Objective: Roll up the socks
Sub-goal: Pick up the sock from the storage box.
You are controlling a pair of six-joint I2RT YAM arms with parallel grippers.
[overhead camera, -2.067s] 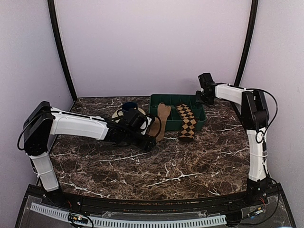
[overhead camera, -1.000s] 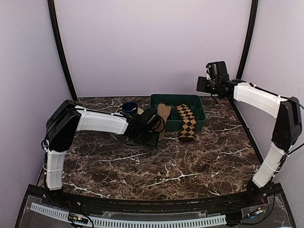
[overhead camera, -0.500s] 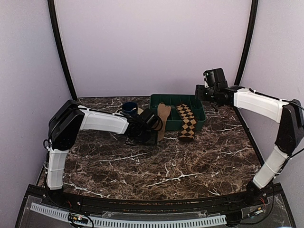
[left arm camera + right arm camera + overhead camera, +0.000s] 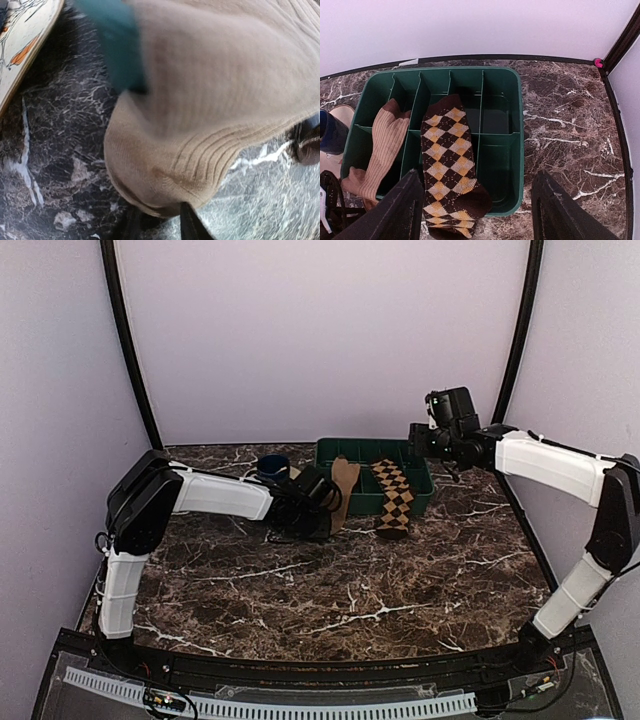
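The tan sock (image 4: 343, 480) hangs over the front left rim of the green tray (image 4: 370, 443), its lower end down on the marble. My left gripper (image 4: 322, 512) sits at that end. In the left wrist view the ribbed tan sock (image 4: 200, 100) fills the frame and its rounded edge lies between the two dark fingertips (image 4: 190, 227) of the left gripper (image 4: 161, 225). The argyle sock (image 4: 393, 495) lies flat over the tray's front rim. My right gripper (image 4: 425, 432) hovers open above the tray's back right. From there it looks down on the argyle sock (image 4: 450, 160) and the tan sock (image 4: 382, 150).
The tray (image 4: 517, 150) is split into several compartments. A dark blue cup (image 4: 271, 466) stands left of it, by a pale patterned plate (image 4: 25, 45). Black frame poles rise at both back corners. Walls close in the table on three sides.
My left gripper's jaws have closed in on the end of the tan sock. The right arm has risen over the tray.
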